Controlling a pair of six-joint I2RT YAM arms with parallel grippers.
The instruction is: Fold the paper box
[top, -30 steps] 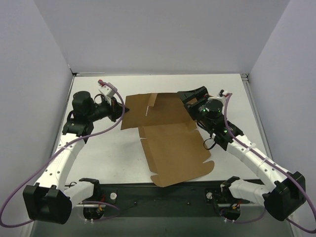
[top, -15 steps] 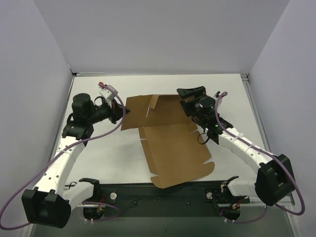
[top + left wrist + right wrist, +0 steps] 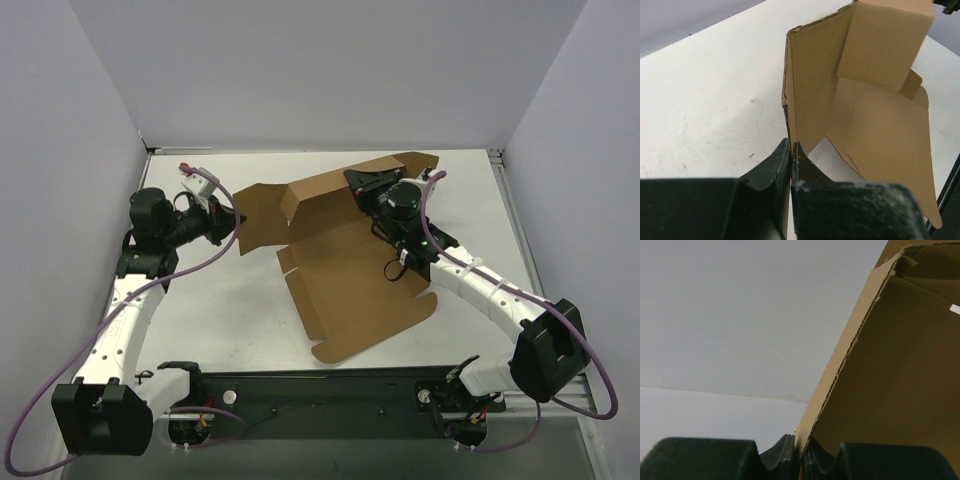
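Across the middle of the overhead view, the white table [image 3: 250,320] carries the paper box [image 3: 350,285], which we see is a cut sheet of brown cardboard, not yet a finished box. Its large near panel lies flat and runs toward the lower centre of the frame. The far part stands raised at the upper centre as a back wall [image 3: 330,190], with a side flap [image 3: 258,215] turned up at its left end.

From the lower corners, the left arm [image 3: 130,320] and the right arm [image 3: 490,295] reach inward to the left end and the middle of that raised part. We judge this is so each can steady one part while the wall is bent along its crease.

At the left of the overhead view, the left gripper [image 3: 234,222] meets the outer edge of the side flap. Its own camera shows the left gripper [image 3: 791,150] pinched tight on the cardboard edge, with the paper box [image 3: 875,130] rising upright above it.

At the upper centre, the right gripper [image 3: 365,187] sits against the back wall. Its wrist view shows the right gripper [image 3: 800,442] clamped on the thin torn-looking edge of the paper box [image 3: 900,365], which slants away to the upper right.

We judge the fold to be at an early stage: one wall is up, while the near panel and its tabs lie unfolded.
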